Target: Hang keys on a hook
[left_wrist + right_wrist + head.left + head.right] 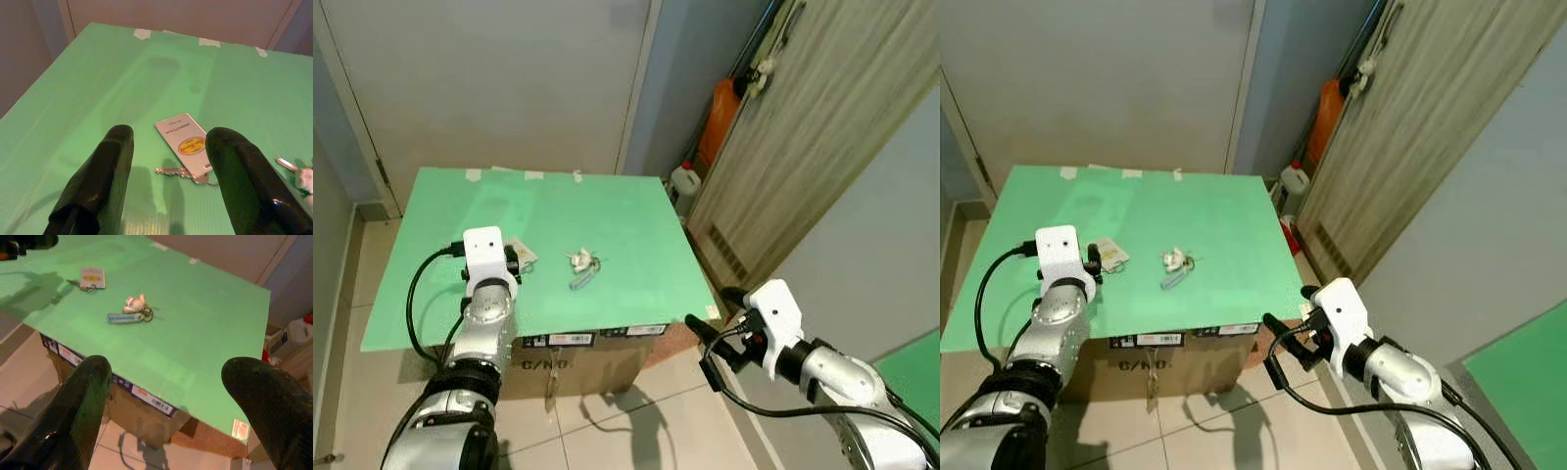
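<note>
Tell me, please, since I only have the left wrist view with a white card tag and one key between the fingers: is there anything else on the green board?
Observer: Yes, a second key bunch with a small white figure and a blue tag lies toward the board's middle, to the robot's right of the white card tag.
Operator: Where is the right gripper?
Observer: The right gripper is off the green board, raised beside its near right corner, fingers open.
Operator: Can you see a hook?
Observer: On the wooden panel to the right something hangs near its top, but I cannot tell what.
</note>
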Robot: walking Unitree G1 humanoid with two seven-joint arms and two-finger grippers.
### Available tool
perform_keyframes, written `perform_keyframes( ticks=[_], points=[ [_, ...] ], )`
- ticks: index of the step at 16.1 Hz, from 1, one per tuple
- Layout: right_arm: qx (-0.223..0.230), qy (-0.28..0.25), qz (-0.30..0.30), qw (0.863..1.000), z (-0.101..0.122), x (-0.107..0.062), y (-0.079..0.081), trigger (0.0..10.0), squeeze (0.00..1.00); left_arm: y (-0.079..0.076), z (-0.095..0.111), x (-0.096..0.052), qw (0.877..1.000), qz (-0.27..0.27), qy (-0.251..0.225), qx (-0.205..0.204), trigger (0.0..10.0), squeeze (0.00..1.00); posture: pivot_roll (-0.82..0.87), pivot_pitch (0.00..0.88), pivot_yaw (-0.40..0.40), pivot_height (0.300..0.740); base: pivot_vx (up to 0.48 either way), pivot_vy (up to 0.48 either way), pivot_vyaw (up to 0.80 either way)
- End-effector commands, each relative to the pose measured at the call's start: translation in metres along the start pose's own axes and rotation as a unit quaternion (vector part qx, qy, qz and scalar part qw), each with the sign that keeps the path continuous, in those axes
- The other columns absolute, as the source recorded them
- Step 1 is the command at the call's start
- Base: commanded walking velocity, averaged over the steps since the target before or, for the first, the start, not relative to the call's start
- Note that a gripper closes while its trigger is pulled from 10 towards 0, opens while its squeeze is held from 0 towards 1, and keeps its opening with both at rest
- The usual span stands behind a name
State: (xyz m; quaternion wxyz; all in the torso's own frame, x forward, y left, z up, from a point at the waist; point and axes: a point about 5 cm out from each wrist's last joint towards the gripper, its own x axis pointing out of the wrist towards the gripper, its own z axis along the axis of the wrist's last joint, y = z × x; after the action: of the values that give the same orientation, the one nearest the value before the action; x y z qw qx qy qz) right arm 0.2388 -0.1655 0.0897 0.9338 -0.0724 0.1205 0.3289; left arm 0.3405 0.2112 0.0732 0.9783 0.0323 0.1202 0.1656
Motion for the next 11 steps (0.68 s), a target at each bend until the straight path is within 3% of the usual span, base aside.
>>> perform_keyframes(
  ticks=[1, 4, 11],
  points=[
    [0.001, 0.009, -0.004, 1.000, -0.0019, -0.0059, -0.0023, 10.0, 0.00, -0.0051, 0.0038, 0.0014, 1.000, -0.008, -0.008, -0.006, 10.0, 0.00, -0.08, 0.033, -0.184, 0.740, 0.000, 0.000, 0.00],
    [0.003, 0.012, -0.014, 1.000, -0.0037, -0.0059, -0.0034, 10.0, 0.00, -0.0055, 0.0013, 0.0005, 1.000, -0.003, -0.010, -0.012, 10.0, 0.00, -0.08, 0.037, -0.182, 0.740, 0.354, 0.186, 0.00],
    [0.012, 0.009, -0.011, 1.000, -0.0024, -0.0080, 0.0033, 10.0, 0.00, -0.0151, -0.0006, -0.0005, 0.999, -0.029, -0.013, 0.014, 10.0, 0.00, -0.09, 0.062, -0.176, 0.740, 0.457, 0.000, 0.00]
  ],
)
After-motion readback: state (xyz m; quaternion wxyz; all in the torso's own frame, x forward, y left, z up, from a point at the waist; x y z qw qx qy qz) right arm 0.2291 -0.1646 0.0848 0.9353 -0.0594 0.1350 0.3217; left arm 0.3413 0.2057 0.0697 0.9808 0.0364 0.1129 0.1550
